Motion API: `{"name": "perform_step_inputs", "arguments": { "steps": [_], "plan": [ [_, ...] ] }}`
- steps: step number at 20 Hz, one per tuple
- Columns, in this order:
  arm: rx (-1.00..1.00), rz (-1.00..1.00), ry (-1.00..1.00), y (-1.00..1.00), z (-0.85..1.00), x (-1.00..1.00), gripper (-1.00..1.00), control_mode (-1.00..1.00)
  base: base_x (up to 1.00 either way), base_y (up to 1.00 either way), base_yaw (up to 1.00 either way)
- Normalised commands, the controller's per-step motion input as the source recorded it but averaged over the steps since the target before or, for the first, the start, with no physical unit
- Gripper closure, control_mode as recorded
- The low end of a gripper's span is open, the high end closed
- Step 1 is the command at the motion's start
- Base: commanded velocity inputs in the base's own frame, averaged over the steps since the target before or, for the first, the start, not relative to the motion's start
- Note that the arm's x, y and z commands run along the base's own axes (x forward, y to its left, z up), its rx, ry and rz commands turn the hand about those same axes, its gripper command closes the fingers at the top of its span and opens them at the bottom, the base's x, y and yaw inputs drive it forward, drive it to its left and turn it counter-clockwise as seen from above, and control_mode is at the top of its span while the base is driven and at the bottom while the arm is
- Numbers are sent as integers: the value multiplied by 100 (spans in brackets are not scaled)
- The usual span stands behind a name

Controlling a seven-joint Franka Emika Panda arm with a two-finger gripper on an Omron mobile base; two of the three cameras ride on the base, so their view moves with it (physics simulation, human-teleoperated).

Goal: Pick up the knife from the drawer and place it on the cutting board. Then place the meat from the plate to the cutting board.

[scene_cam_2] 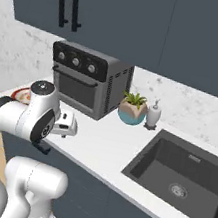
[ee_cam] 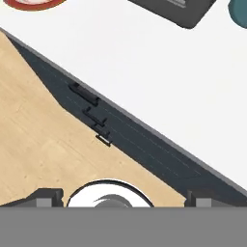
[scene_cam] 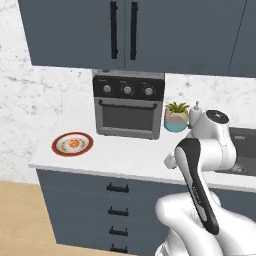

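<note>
White countertop (scene_cam: 125, 155) runs across the middle of the left base view, with dark blue-grey cabinets above it and a stack of drawers (scene_cam: 117, 200) with black bar handles below. At the left end of the counter sits the plate (scene_cam: 72, 144), red-rimmed, with the small orange-brown piece of meat (scene_cam: 73, 144) on its middle. Right of it, against the marbled wall, stands a toaster oven (scene_cam: 129, 104) with three knobs, and just to its right a potted plant (scene_cam: 176, 116) in a blue and tan pot, then a white soap bottle (scene_cam_2: 154, 114). In the right base view a dark sink (scene_cam_2: 180, 177) fills the lower right of the counter.

My gripper (ee_cam: 123, 195) hangs above the counter's front edge, between the oven and the sink, pointing downward. In the hand view my two finger tips (ee_cam: 44, 198) stand far apart at the bottom corners, so the jaws are spread wide and hold nothing. Between them I look down on wooden floor (ee_cam: 34, 144), the closed drawer fronts, and the plate's red rim at the upper left.
</note>
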Motion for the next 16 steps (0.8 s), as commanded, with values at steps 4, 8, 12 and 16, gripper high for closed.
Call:
{"name": "perform_step_inputs", "arguments": {
  "steps": [4,8,12,16],
  "plan": [
    [0,0,0,0,0,0,-100,100,1,84,-50],
    [0,0,0,0,0,0,-100,100,2,96,-42],
    [0,0,0,0,0,0,-100,100,1,100,-37],
    [0,0,0,0,0,0,-100,100,8,99,-32]
  ]
}}
